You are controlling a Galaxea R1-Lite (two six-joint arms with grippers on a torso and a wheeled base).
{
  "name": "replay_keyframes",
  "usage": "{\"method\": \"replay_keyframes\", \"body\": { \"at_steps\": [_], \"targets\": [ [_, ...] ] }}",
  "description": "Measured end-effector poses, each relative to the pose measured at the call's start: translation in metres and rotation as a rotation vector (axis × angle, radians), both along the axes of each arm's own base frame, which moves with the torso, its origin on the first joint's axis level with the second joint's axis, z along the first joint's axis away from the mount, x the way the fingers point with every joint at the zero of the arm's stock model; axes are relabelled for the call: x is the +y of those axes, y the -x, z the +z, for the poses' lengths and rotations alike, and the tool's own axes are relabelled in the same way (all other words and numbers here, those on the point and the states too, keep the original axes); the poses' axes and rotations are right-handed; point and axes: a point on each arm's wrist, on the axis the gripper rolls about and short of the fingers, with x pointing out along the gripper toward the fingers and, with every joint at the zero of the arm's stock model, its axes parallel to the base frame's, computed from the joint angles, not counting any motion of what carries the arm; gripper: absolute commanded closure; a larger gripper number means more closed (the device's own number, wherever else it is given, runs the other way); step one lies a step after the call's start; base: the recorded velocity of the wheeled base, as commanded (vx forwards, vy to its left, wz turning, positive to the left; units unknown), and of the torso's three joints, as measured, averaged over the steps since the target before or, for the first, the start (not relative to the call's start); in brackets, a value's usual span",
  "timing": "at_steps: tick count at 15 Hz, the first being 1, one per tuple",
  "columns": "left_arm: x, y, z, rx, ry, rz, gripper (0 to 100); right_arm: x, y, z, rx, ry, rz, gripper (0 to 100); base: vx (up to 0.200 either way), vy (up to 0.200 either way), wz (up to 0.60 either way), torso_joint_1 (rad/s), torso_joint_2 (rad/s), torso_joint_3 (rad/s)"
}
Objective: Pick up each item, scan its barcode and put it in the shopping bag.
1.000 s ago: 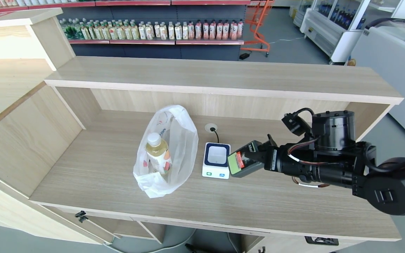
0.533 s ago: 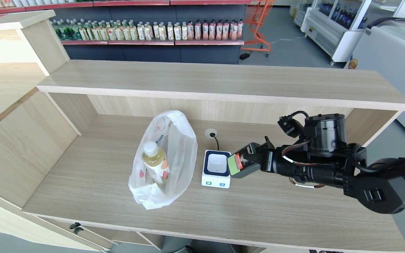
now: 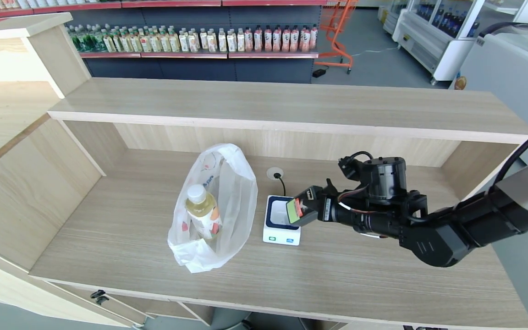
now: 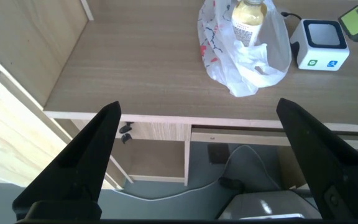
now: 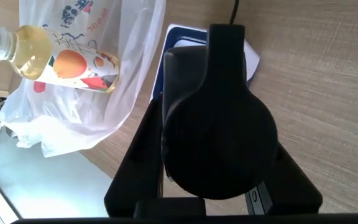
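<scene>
A white plastic shopping bag (image 3: pixel 227 197) stands on the wooden counter with a juice bottle (image 3: pixel 202 211) upright inside it. Just right of it sits a small white and blue scanner (image 3: pixel 278 222). My right gripper (image 3: pixel 307 206) is shut on a small dark box (image 3: pixel 297 211) with a green and red end, held just above the scanner's right edge. In the right wrist view the gripper (image 5: pixel 219 143) and box (image 5: pixel 182 74) cover most of the scanner (image 5: pixel 176 37), beside the bag (image 5: pixel 73 118) and bottle (image 5: pixel 39 53). My left gripper (image 4: pixel 199 107) hangs open in front of the counter.
A cable (image 3: pixel 282 183) runs from the scanner to a round port (image 3: pixel 274 173) in the counter. A raised wooden shelf (image 3: pixel 291 105) borders the back and panels close the left and right sides. Drawers (image 4: pixel 160 155) sit under the front edge.
My right arm has carried the box leftward, from beside the scanner to above its right edge. The head camera shifted slightly early on; bag and scanner stayed put.
</scene>
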Motion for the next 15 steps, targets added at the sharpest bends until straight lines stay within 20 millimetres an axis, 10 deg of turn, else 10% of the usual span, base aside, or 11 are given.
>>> {"method": "replay_keyframes", "body": {
  "at_steps": [15],
  "targets": [
    [0.000,0.000,0.000,0.001,0.000,0.000,0,0.032,-0.022,-0.024,0.046,-0.033,0.069,100,0.000,0.000,0.00,0.000,0.00,0.000]
  ]
}}
